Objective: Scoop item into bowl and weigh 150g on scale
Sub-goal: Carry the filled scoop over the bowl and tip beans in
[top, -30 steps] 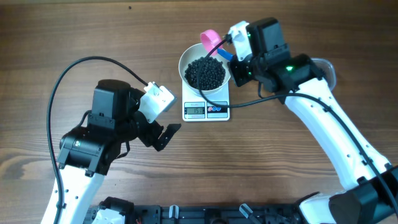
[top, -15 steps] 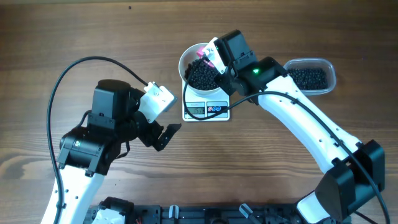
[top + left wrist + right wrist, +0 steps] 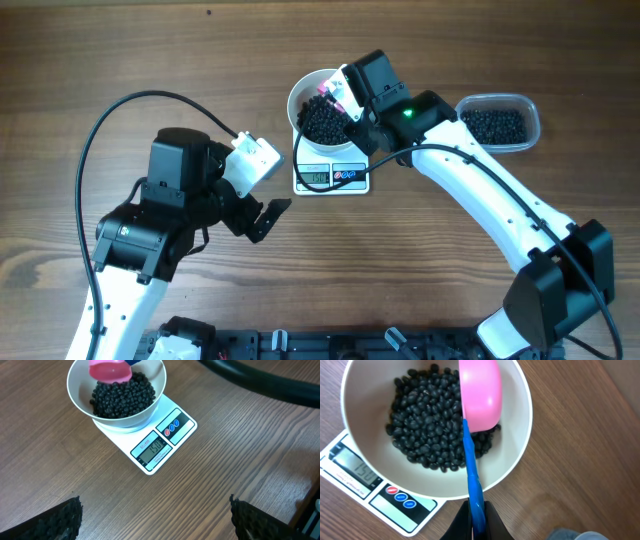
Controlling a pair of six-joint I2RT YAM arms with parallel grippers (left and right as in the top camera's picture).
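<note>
Over on the right edge of the brown wooden table (image 3: 120,60), a clear rounded-rectangular plastic tub (image 3: 536,120) is sitting with a dark load inside, well apart from the weighing spot. A black cable (image 3: 385,168) is trailing past the front right corner of the small flat white digital scale (image 3: 331,176), and the right arm is reaching across between tub and scale. On top of that scale, the round plain white bowl (image 3: 520,390) is holding a pile of small round black beads (image 3: 425,430), and the display appears to be reading 150. The right gripper (image 3: 476,515) is pinching the blue handle of a pink-bowled plastic scoop (image 3: 480,395), which is hanging over the beads, just inside the rim. The left gripper (image 3: 155,522) is hovering nearer the camera side, fingers spread wide, empty, well short of the scale
</note>
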